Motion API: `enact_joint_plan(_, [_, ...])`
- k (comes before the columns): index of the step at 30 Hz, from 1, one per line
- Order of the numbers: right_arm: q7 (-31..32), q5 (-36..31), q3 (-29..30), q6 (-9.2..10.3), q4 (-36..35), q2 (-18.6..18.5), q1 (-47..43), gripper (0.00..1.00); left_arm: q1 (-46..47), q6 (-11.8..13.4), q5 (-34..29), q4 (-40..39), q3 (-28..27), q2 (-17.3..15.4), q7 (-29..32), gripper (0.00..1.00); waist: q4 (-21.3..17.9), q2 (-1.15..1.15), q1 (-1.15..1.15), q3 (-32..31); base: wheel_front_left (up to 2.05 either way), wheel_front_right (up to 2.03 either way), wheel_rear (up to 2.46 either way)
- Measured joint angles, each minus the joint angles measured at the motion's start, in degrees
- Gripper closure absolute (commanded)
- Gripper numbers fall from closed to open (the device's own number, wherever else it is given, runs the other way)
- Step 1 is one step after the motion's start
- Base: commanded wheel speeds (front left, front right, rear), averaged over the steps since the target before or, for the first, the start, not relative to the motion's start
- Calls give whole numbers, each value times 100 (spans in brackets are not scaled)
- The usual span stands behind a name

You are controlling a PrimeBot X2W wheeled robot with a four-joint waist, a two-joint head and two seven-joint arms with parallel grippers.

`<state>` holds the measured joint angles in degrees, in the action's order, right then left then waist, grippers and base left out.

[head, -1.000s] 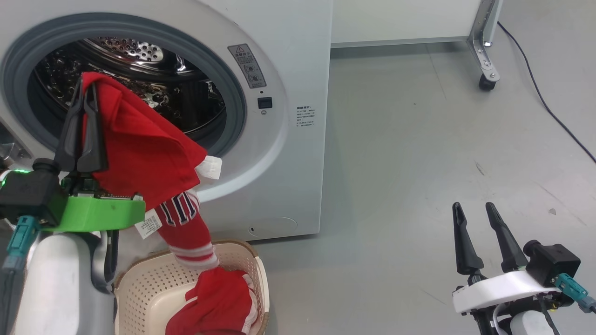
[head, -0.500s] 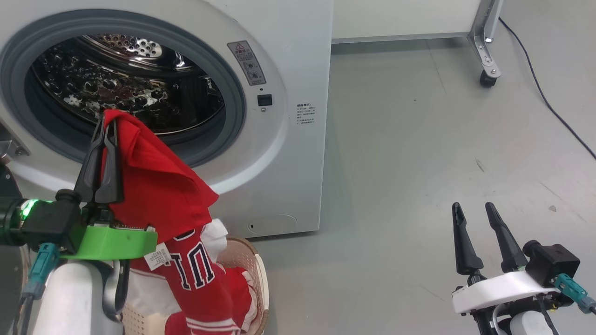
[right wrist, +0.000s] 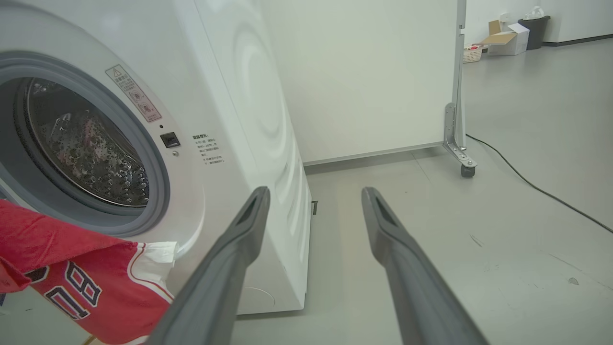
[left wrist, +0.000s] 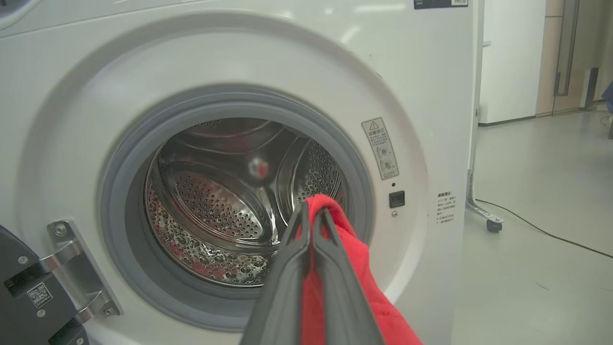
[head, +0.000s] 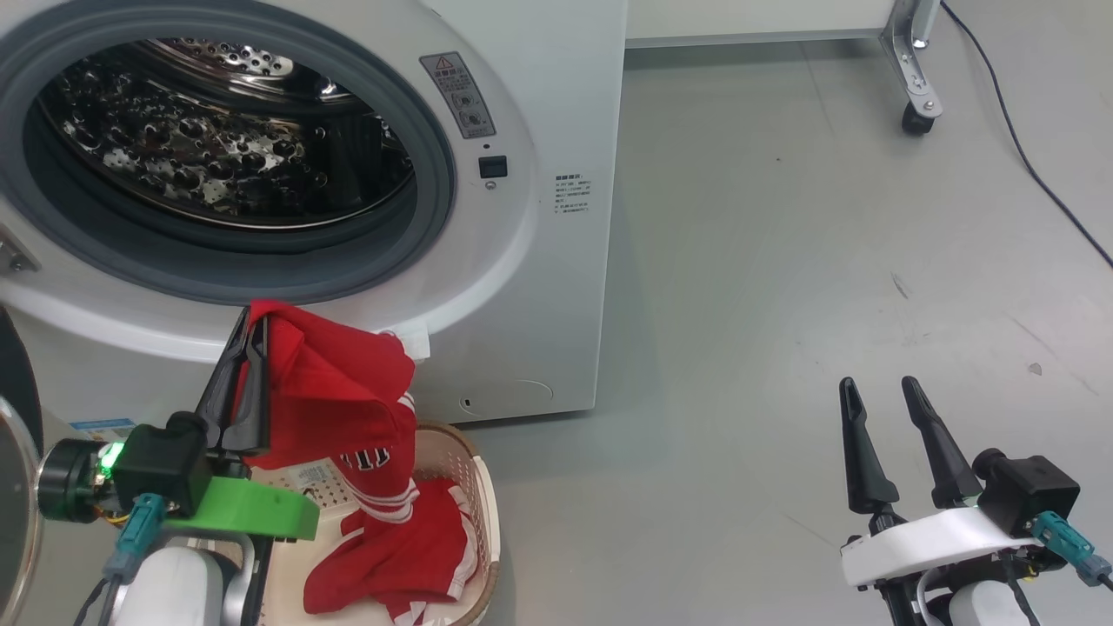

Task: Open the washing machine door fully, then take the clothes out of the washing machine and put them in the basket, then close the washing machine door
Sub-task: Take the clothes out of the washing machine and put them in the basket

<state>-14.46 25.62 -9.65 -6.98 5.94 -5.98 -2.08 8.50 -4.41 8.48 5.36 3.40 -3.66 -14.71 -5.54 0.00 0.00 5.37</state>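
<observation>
The white washing machine [head: 539,104] stands with its steel drum [head: 217,148] exposed. The washing machine door [left wrist: 28,297] is swung out to the left, and its dark edge [head: 16,382] shows in the head view. My left gripper [head: 254,320] is shut on a red piece of the clothes [head: 339,391], which hangs from its tips [left wrist: 311,210] down into the cream basket [head: 487,504] on the floor below the opening. More red clothes [head: 400,548] lie in the basket. Far to the right my right gripper [head: 878,387] stands open above the floor, with nothing between its fingers [right wrist: 315,194].
Grey floor [head: 783,261] stretches to the right of the machine. A white panel on a metal foot with a caster [head: 913,117] stands at the back right. A black cable [head: 1026,165] runs along the floor past it.
My left gripper has come down from the drum mouth with the red garment, which now droops further into the basket. The camera has tilted a little. My right gripper has stayed put.
</observation>
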Motion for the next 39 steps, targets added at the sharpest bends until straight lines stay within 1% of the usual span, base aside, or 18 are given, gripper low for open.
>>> enact_joint_plan(14, [1,-2,-176,-1,-68,-42,112,0,-131,2,-122,802,30,-107,268,100,-92,0,0,430,0,0,0])
enact_joint_plan(21, [2,-2,-230,0,-130,-51,240,0,-129,2,-155,1220,45,-146,415,100,-203,0,0,744,0,0,0])
enact_joint_plan(24, [2,-2,-252,0,-157,-55,326,0,-109,2,-255,1406,70,-211,474,100,-260,0,0,909,0,0,0])
enact_joint_plan(39, [2,-2,-235,-1,-232,-138,589,0,554,15,-356,2530,62,-345,810,100,-647,0,0,1789,0,0,0])
